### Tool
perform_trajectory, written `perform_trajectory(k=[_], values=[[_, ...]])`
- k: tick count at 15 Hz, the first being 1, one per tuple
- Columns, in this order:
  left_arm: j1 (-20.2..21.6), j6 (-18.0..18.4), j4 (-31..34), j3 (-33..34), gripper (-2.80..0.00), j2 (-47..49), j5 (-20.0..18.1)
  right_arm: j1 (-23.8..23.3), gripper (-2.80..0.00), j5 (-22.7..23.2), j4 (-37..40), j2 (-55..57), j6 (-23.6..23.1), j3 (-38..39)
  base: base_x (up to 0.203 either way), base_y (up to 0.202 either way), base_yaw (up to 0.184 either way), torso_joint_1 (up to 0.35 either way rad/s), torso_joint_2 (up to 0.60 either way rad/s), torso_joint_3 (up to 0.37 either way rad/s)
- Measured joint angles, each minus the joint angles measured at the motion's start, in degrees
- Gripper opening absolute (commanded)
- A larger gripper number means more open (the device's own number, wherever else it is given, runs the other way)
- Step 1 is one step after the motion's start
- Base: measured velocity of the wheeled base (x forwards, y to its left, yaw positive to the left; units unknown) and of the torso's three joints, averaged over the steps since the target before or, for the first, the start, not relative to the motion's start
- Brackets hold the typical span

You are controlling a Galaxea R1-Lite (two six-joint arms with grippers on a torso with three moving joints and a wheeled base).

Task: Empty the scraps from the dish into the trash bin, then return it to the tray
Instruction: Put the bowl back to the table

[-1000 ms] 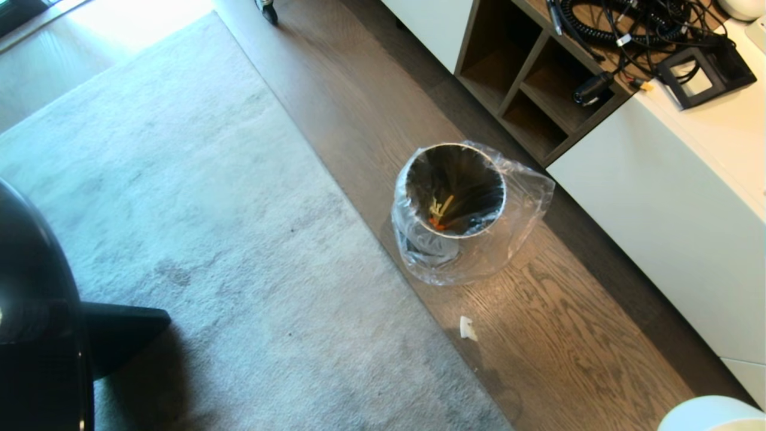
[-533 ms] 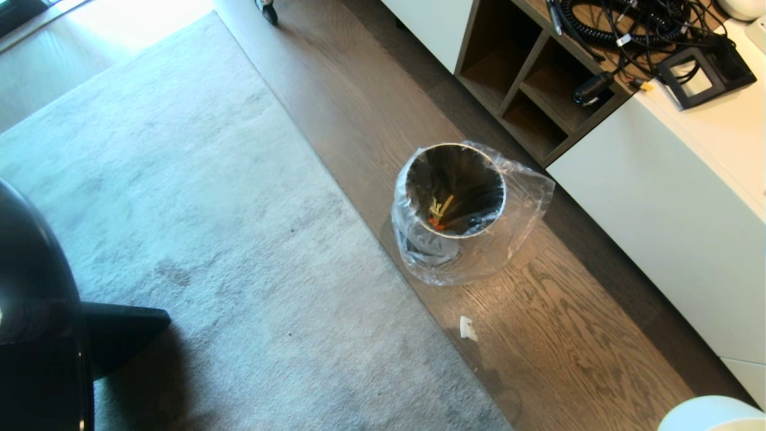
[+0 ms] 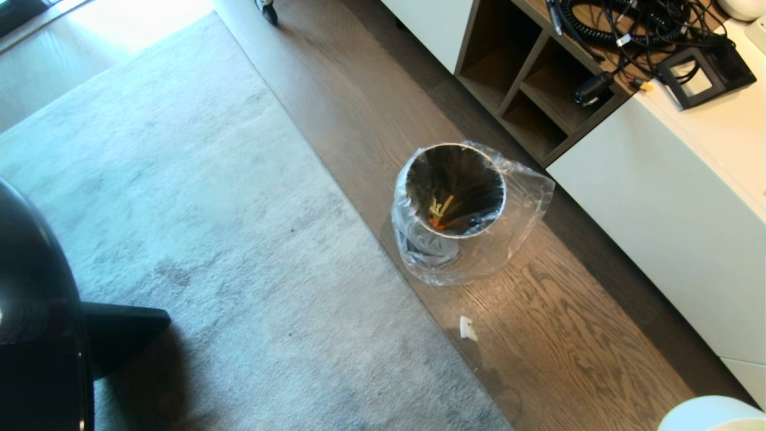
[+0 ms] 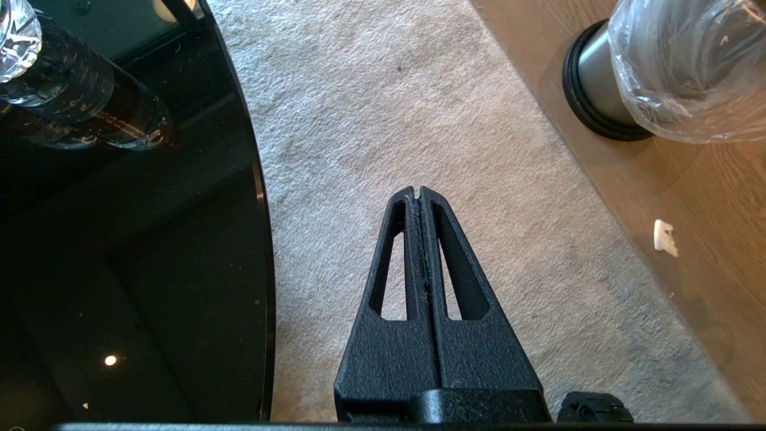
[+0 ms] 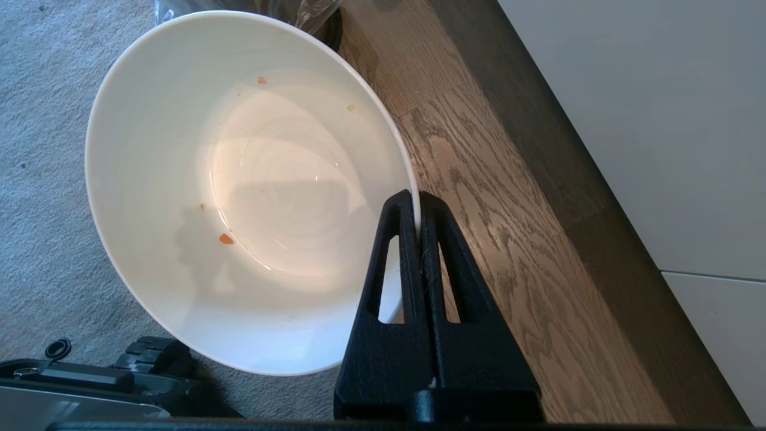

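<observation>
— Dish [image 5: 251,191]: smooth, deep, round, white; tilted on edge, rim pinched by right gripper [image 5: 417,206] over join of grey rug [image 5: 54,179] and wood-grain floor [image 5: 497,197]. Only tiny orange and yellow specks clinging inside.

— And left gripper [image 4: 419,194]?

— Pressed together, holding nothing, pointing out over rug beside edge of glossy black round bench [image 4: 179,269].

— Trash bin [image 3: 455,190]?

— Cylindrical, dark inside, shiny metallic rim, wrapped in crinkly clear plastic bag [image 3: 526,203]; standing upright on floor near white cabinet [image 3: 658,221]. Scraps [image 3: 440,214], yellow strips and orange bits, lying inside at bottom. Small white fragment [image 3: 467,328] on floor nearby.
</observation>
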Motion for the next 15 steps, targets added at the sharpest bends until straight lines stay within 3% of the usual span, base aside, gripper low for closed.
perform_trajectory(k=[15], values=[[0.0,-0.1,0.0,0.0,-2.80,0.0,0.0,0.0,-2.80,0.0,0.0,0.0,0.0,0.0,0.000,0.000,0.000,0.000,0.00,0.000]])
